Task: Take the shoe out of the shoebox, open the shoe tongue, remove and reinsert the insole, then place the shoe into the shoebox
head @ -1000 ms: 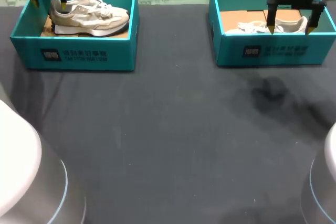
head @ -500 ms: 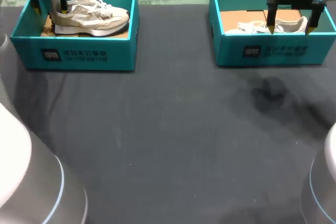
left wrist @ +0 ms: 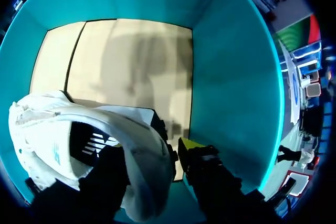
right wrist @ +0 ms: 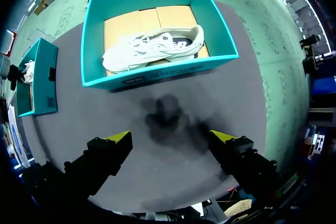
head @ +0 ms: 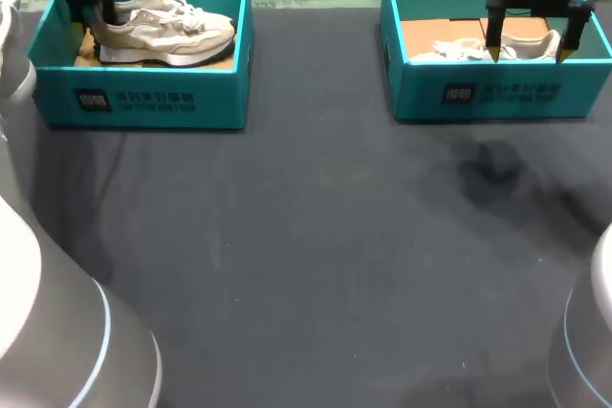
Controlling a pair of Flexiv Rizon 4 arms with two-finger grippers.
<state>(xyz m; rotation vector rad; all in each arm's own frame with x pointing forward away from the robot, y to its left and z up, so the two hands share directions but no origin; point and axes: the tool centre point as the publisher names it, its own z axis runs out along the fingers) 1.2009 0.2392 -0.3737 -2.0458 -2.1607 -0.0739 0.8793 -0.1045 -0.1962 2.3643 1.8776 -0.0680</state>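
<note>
The left box (head: 143,102) and the right box (right wrist: 157,74) are alike: open-topped, straight-walled, smooth teal card with dark print on the front wall. Each has a bare tan cardboard floor (left wrist: 131,61) made of flaps, with a seam between them. They stand well apart at the far edge of the table (head: 316,236), which is covered in dark grey cloth, matt and slightly mottled.

In the left box the beige shoe (head: 167,31) stands upright on its sole. It is a soft low trainer with pale mesh and suede panels, white laces and a thick whitish sole with a dark heel patch. In the right box the white shoe (right wrist: 155,45) lies low on the cardboard, its rounded heel collar open and its toe toward the middle of the table.

The teal walls hem in both shoes, and the left box's near corner wall stands close beside my left pincer (left wrist: 149,156).

That pincer is down inside the left box, at the beige shoe's padded heel, which curves up right in front of it. Whether it has closed on the heel I cannot tell.

My right pincer (right wrist: 170,136) hangs above the table in front of the right box with its yellow tips spread wide — holding nothing, touching nothing.
</note>
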